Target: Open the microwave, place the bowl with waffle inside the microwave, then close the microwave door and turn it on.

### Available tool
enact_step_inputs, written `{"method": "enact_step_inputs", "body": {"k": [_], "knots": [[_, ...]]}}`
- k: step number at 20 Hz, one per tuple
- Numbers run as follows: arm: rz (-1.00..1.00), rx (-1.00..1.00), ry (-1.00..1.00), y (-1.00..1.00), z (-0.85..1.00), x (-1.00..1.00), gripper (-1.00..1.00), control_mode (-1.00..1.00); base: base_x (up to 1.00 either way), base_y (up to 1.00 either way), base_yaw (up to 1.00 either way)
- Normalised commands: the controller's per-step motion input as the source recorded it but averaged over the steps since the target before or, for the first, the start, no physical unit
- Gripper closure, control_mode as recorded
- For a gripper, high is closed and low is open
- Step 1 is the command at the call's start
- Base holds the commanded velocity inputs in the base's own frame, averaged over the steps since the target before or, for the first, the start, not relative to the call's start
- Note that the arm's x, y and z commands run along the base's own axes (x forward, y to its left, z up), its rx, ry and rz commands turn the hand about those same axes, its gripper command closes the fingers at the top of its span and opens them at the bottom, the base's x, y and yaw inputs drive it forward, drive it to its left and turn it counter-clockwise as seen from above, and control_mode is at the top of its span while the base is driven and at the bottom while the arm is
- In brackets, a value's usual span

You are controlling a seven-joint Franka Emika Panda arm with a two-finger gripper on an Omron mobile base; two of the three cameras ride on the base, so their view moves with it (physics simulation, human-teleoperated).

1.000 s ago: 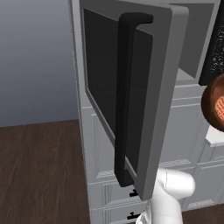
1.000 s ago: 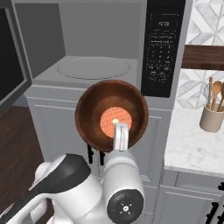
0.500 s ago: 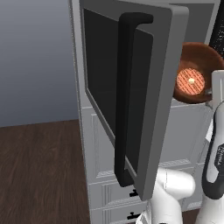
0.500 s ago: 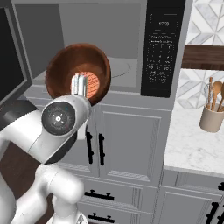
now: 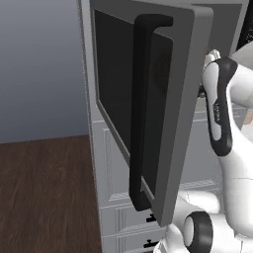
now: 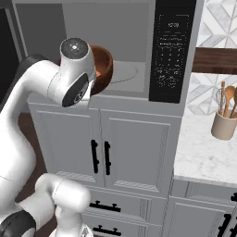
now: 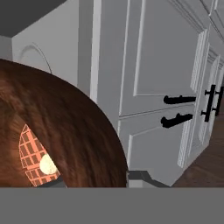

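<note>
Brown bowl, gripped at its rim by the gripper, sits at the microwave opening.

This is a home kitchen, rendered rather than photographed: a grey built-in microwave with a black control strip sits above grey panelled cupboards with black bar handles, and its door stands swung open to the left. To the right, a pale marble counter carries a cream crock of wooden utensils, backed by a white geometric tiled wall with a dark wooden shelf across it. Dark wood plank flooring runs along the left, below a plain grey wall.
</note>
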Motion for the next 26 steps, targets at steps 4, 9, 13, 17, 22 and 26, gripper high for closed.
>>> {"method": "enact_step_inputs", "body": {"k": [4, 9, 13, 17, 22, 26], "knots": [[0.01, 0.0, 0.06, 0.0, 0.02, 0.84, 1.0, -1.0, 0.0, 0.0, 0.0], [0.0, 0.0, 0.01, 0.01, -0.1, 0.88, 1.0, -1.0, 0.0, 0.0, 0.0], [0.0, 0.0, 0.04, 0.13, -0.03, 0.99, 1.0, -1.0, 0.0, 0.0, 0.0], [0.0, 0.0, 0.11, 0.28, 0.0, 0.88, 1.0, -1.0, 0.0, 0.0, 0.0], [0.0, 0.0, 0.06, 0.31, -0.1, 0.63, 1.0, -1.0, 0.0, 0.0, 0.0], [0.0, 0.0, 0.0, 0.19, -0.32, 0.43, 1.0, -1.0, 0.0, 0.0, 0.0]]}}
